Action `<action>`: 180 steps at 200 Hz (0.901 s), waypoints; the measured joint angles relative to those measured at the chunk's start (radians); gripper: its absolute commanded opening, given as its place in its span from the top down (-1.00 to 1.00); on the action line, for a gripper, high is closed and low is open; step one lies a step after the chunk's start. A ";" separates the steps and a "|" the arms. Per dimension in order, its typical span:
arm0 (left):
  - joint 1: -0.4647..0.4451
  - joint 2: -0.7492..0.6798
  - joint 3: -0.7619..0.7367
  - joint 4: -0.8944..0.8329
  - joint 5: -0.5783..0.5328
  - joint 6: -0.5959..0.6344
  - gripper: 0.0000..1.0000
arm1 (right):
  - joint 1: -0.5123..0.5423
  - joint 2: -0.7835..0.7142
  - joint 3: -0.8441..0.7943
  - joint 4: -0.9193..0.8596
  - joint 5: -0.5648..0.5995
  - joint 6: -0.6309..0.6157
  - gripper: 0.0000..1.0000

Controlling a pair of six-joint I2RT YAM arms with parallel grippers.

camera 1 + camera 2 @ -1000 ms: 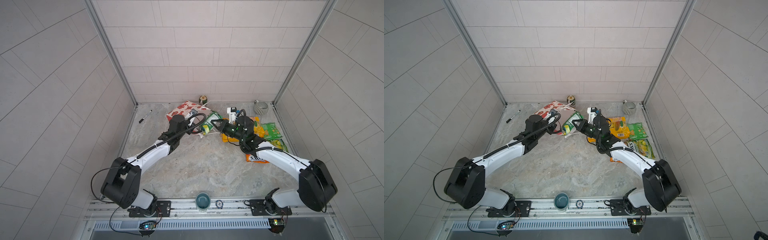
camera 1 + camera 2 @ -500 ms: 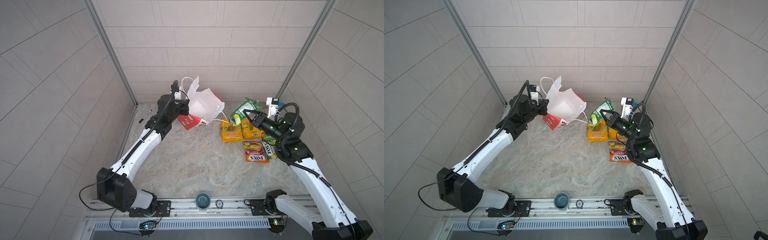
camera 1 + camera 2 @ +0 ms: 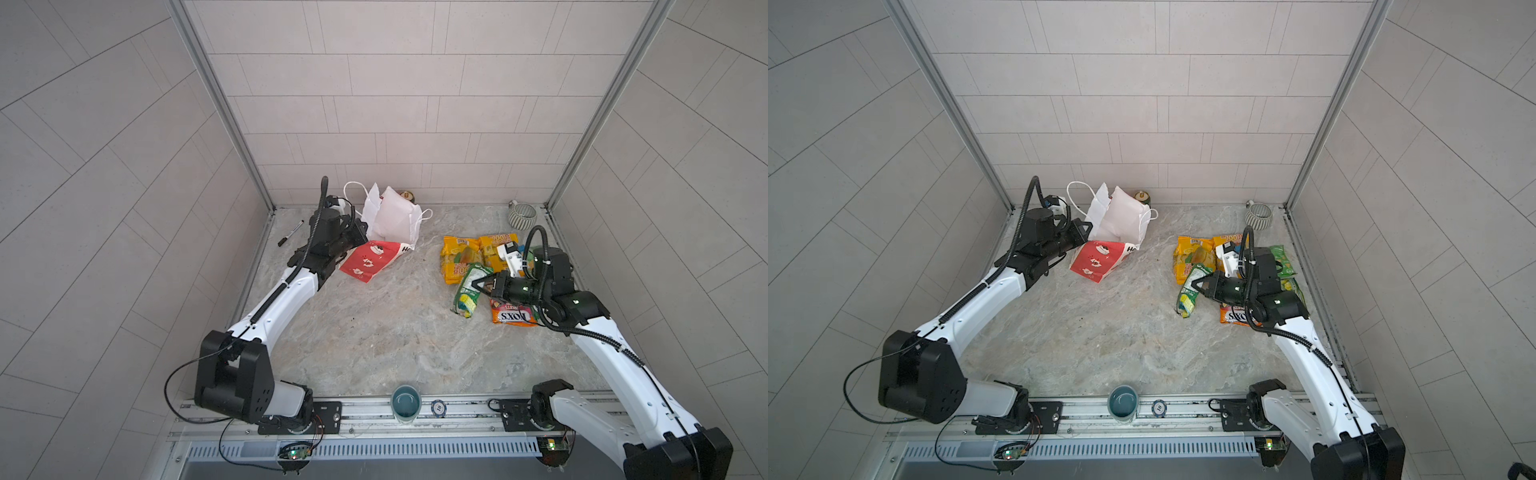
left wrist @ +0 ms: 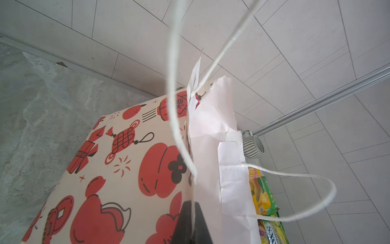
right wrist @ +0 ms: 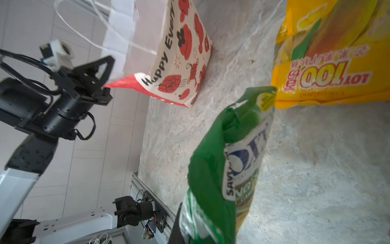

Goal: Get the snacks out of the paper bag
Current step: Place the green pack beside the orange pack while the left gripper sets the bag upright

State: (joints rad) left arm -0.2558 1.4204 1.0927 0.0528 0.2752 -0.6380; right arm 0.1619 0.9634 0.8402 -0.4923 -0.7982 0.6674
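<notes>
Lowered since the earlier frame, right pincer (image 3: 478, 286) grips a green plastic snack packet (image 3: 465, 301) centre right, down at the marble bench (image 3: 374, 332); left pincer (image 3: 362, 237) pinches the white-and-red paper gift bag (image 3: 374, 259), upper centre. Set-down step; next, likely release.

Paper bag (image 3: 390, 218) reads as matt paper, creased and crumpled round the mouth, smoother on its printed face. Cord handles (image 4: 172, 105): white twisted fibre, slightly fuzzy. Green packet (image 5: 228, 160) is glossy plastic film, wrinkled and catching the light. Yellow-orange packet (image 5: 329, 52) shines the same way. Tabletop (image 3: 374, 332) looks like grey marbled stone, matt and grainy. Wall tiles (image 3: 1142, 104) are matt, the corner rail (image 3: 221, 104) dull metal.
</notes>
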 measured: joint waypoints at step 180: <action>0.170 0.014 -0.100 0.169 -0.041 -0.068 1.00 | 0.002 0.362 -0.006 -0.021 0.037 -0.238 0.83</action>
State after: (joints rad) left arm -0.0860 1.4345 0.9924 0.2222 0.2340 -0.7063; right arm 0.1635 1.3254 0.8337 -0.5137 -0.7616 0.4297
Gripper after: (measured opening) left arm 0.051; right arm 0.064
